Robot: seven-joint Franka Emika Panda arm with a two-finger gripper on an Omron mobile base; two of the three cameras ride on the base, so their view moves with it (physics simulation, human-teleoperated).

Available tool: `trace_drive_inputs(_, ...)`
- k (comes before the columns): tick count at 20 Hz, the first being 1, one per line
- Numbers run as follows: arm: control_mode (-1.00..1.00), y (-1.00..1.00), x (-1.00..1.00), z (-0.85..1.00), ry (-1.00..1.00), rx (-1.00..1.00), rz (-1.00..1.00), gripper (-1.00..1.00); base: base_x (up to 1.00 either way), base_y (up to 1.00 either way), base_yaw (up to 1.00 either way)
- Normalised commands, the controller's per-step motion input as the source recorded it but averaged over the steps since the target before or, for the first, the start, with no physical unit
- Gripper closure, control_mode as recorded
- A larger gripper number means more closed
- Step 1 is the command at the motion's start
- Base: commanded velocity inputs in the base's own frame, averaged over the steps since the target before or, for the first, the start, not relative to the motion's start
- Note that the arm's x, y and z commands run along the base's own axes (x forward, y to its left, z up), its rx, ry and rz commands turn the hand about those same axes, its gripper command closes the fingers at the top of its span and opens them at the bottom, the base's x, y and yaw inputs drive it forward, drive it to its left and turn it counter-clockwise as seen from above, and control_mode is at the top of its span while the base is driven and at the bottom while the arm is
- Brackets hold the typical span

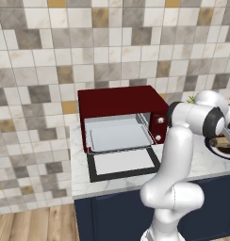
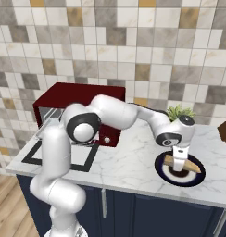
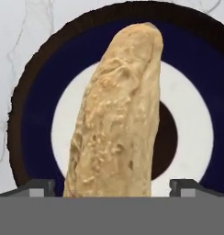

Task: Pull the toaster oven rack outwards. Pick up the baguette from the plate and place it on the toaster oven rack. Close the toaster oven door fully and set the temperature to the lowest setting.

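up close in my hand view, wide-spread gripper [image 3: 112, 186] straddles the tan crusty baguette [image 3: 116, 114] on the round dark blue plate [image 3: 36, 114]; left base view shows the red toaster oven [image 1: 119, 101], pale grey rack [image 1: 119, 136] pulled out.

White marble counter [image 2: 133, 162] runs over dark navy cabinets [image 2: 133, 210] with a silver handle. Backsplash wall [image 1: 65, 47] is tiled in white, grey, tan and ochre squares. Green plant [image 2: 178, 111] stands at the rear. Wood plank floor [image 1: 32, 223] lies below.
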Motion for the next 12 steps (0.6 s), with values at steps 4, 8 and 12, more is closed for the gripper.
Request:
trace_drive_inputs(4,-1.0,-0.26,0.22,-0.23,0.0,0.01,0.0,-1.0,0.0,0.0,0.0)
trace_drive_inputs(8,-1.0,-0.21,0.05,-0.39,0.02,0.02,0.0,-1.0,0.0,0.0,0.0)
trace_drive_inputs(12,-1.0,-0.02,0.0,-0.51,0.07,0.0,0.0,1.0,0.0,0.0,0.0)
